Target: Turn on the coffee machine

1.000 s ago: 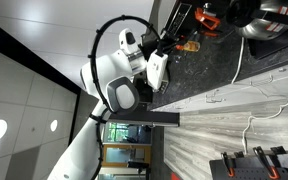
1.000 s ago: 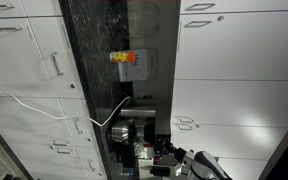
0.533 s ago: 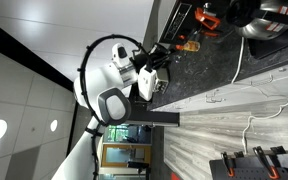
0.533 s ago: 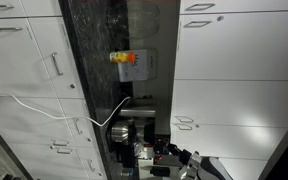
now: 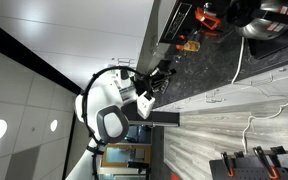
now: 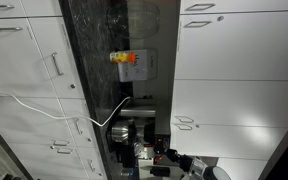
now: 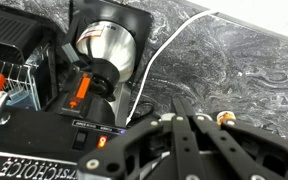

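Observation:
The coffee machine (image 7: 39, 150) is a black box at the lower left of the wrist view, with a white label and a small orange light (image 7: 102, 141) lit on its face. In an exterior view it is the black box (image 5: 176, 22) at the top, against the wall. My gripper (image 7: 182, 104) is shut and empty, with its two fingers pressed together. It points along the marble counter just beside the machine without touching it. In an exterior view the gripper (image 5: 166, 70) hangs apart from the machine, a short way along the counter.
A big shiny steel pot (image 7: 106, 45) (image 5: 269, 20) stands past the machine, with a white cable (image 7: 169, 50) beside it. A small orange item (image 5: 189, 44) (image 7: 227, 117) sits on the dark marble counter (image 7: 254, 60). A wire basket (image 7: 14, 82) and orange handles are at the left.
The arm has drawn back from the coffee machine. In the exterior view the gripper moved from beside the black box and the orange item a short way along the counter.

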`<act>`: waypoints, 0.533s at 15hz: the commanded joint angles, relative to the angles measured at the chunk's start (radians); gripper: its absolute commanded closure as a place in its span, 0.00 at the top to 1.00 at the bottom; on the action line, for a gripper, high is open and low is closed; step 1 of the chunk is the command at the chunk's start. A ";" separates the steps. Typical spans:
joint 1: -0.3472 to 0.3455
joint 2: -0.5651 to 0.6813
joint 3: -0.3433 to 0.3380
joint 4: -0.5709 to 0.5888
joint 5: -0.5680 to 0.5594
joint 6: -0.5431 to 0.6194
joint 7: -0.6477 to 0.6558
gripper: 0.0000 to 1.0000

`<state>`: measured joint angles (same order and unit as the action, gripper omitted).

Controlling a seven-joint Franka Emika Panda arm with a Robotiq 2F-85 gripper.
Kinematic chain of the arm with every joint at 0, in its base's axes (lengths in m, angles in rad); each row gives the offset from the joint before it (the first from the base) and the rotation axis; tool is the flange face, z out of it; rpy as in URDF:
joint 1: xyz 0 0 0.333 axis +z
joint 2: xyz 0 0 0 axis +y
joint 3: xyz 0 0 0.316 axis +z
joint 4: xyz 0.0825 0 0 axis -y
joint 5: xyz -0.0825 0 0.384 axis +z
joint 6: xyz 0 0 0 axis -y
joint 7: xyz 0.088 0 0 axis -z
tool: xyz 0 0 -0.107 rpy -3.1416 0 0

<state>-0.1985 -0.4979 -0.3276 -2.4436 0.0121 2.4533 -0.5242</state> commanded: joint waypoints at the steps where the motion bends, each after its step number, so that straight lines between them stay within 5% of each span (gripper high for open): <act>1: -0.002 -0.066 0.013 -0.044 -0.030 -0.026 0.055 0.00; 8: 0.002 -0.093 0.008 -0.048 -0.032 -0.047 0.058 0.00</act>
<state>-0.1981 -0.5580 -0.3238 -2.4835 0.0072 2.4438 -0.5027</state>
